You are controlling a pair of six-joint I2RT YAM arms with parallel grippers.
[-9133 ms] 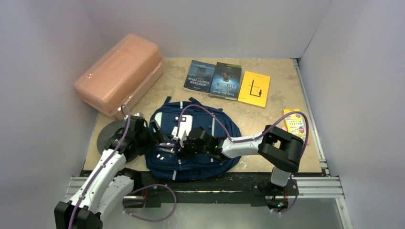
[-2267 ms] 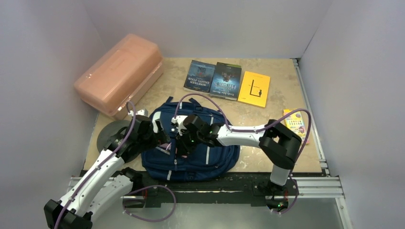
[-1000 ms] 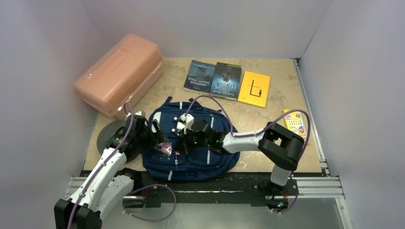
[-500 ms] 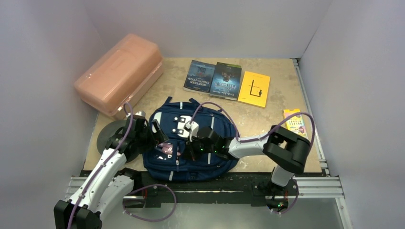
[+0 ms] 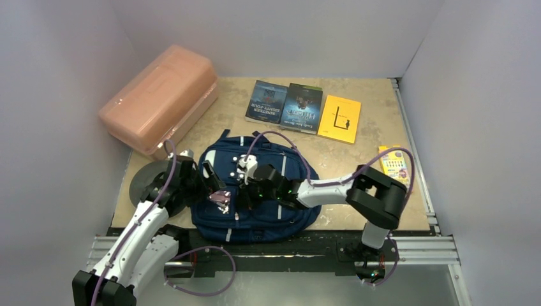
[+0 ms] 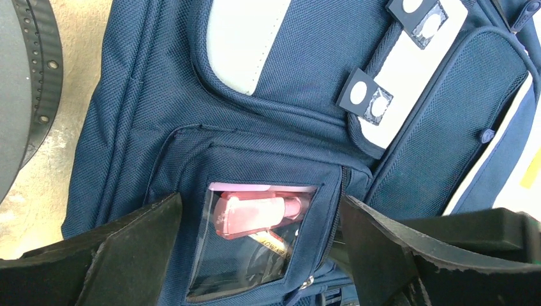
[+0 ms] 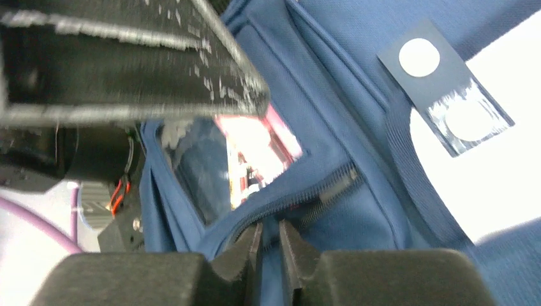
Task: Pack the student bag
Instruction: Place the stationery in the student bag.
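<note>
Beige table [image 5: 357, 166], grey walls around. Student bag [image 5: 281, 213] lies flat at near centre, front up. Since half second ago your right gripper [image 7: 268, 233] moved slightly left and far along zip [image 7: 325, 185] of window pocket [image 6: 223, 274]. Jaws almost closed, not pinching zip; pull visible at near end of zip. Left gripper [image 6: 258, 255] wide open, holds nothing, just above pocket. Bag barely shifted. Judgement: zip work on this pocket not finished; three books [image 5: 303, 108] at far side not packed.

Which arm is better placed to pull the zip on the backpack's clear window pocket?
Right, most likely. The right end effector is almost closed right at the zip of the student bag's window pocket. The left end effector is wide open, straddling the window, not on the zip.
</note>
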